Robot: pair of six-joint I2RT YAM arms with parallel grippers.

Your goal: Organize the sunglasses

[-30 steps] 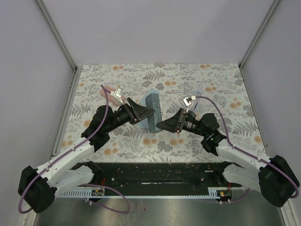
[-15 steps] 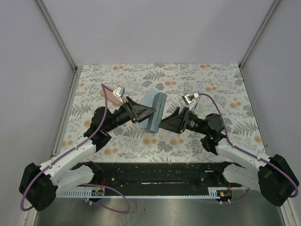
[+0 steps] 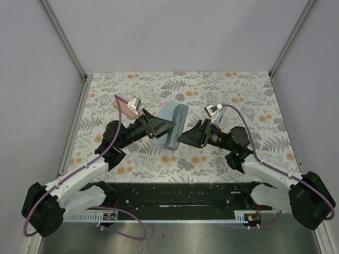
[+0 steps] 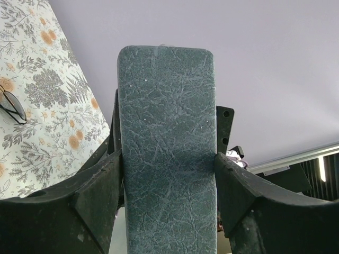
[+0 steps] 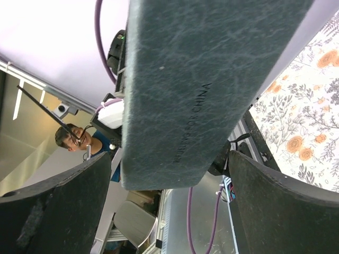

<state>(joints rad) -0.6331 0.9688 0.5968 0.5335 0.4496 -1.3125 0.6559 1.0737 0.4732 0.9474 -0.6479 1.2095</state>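
Note:
My left gripper (image 3: 168,127) is shut on a blue-grey oblong case (image 3: 175,125), held off the floral mat with its far end tilted right. In the left wrist view the case (image 4: 167,132) fills the gap between both fingers (image 4: 100,185). My right gripper (image 3: 184,138) is open at the case's near end. In the right wrist view that end (image 5: 201,84) hangs between the wide-spread fingers (image 5: 286,206), touching neither. One pair of sunglasses (image 4: 11,105), dark-lensed with a thin frame, lies on the mat at the left edge of the left wrist view. I see no other pair.
A pink case (image 3: 122,105) lies on the mat behind the left wrist, partly hidden. A light blue cloth (image 3: 166,110) lies under the held case's far end. Grey walls enclose the mat (image 3: 249,90) on three sides, and a black rail (image 3: 169,193) runs along the near edge.
The held case has tilted, its far end swinging right. The right gripper has turned and risen slightly, still at the case's near end. Both grippers keep the same opening.

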